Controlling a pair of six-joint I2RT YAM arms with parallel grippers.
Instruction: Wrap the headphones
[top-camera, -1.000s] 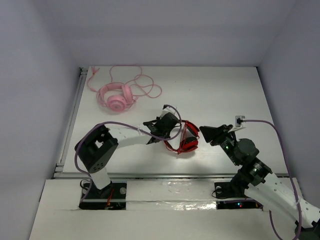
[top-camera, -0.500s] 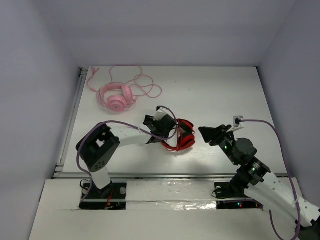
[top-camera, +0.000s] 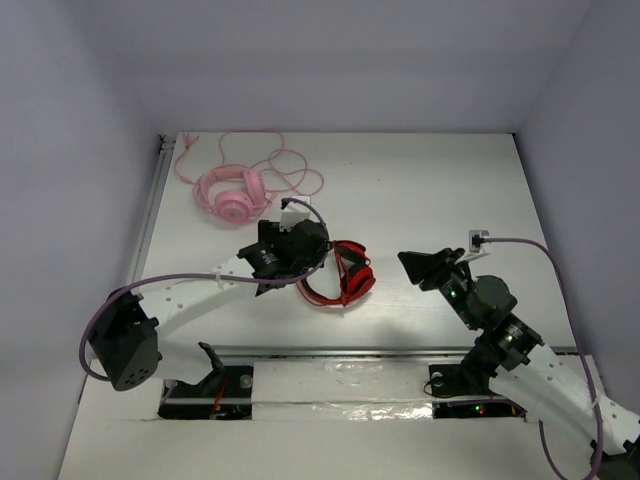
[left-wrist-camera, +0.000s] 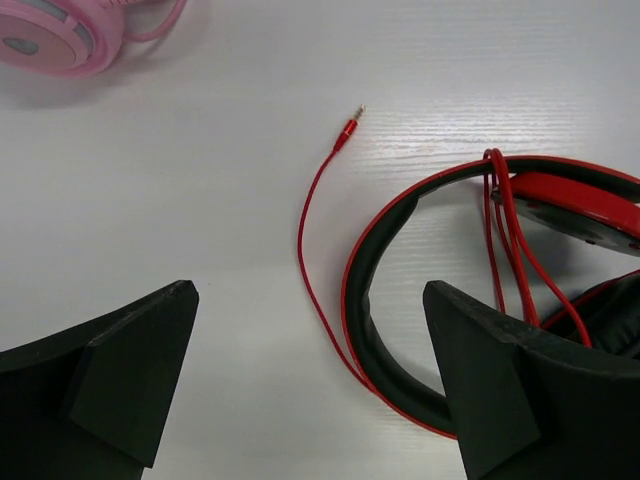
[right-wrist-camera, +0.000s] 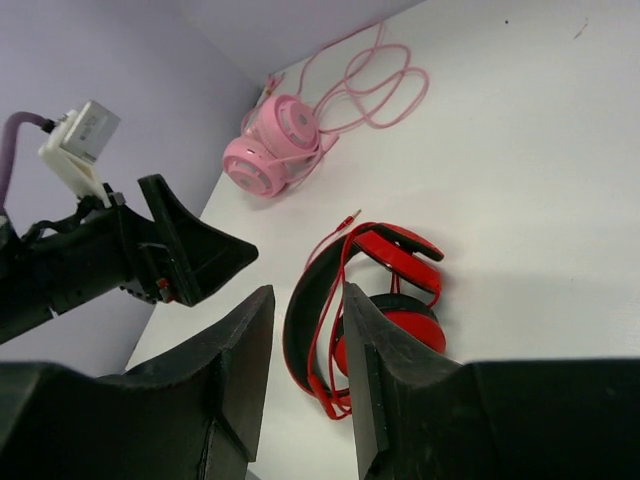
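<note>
1. Hazard, loose tail. Several turns of the cable (left-wrist-camera: 302, 240) are being carried over the headband of the headphones (left-wrist-camera: 560, 200). The rest is lying slack and flat on the bench (top-camera: 450, 180), ending in the plug (left-wrist-camera: 350, 125), which is pointing toward the far edge. A strand this thin is judged liable to be missed or slid over by closing fingers.
2. Hazard, headband being caught. The left gripper (left-wrist-camera: 308, 292) is being held with its fingers wide apart and clamped on nothing. One finger is standing over or just beside the headband, so a closing stroke is judged likely to nip the band instead of the tail.
3. Hazard, nothing steadying. The right gripper (right-wrist-camera: 308, 290) is being kept well apart from the headphones, toward the right edge. Its fingers are drawn close with a narrow slit between them, and nothing is being gripped. A pull on the tail is judged likely to drag or tip the set and slacken the turns.
4. Hazard, wrong item. The pink headphones (top-camera: 232, 192) are lying by the far left corner, well apart; confusion is judged unlikely.
5. Location. The headphones are lying about mid-bench, somewhat toward the near edge. The slack tail is passing between the left fingers, touching neither. The tips are not touching the bench.
</note>
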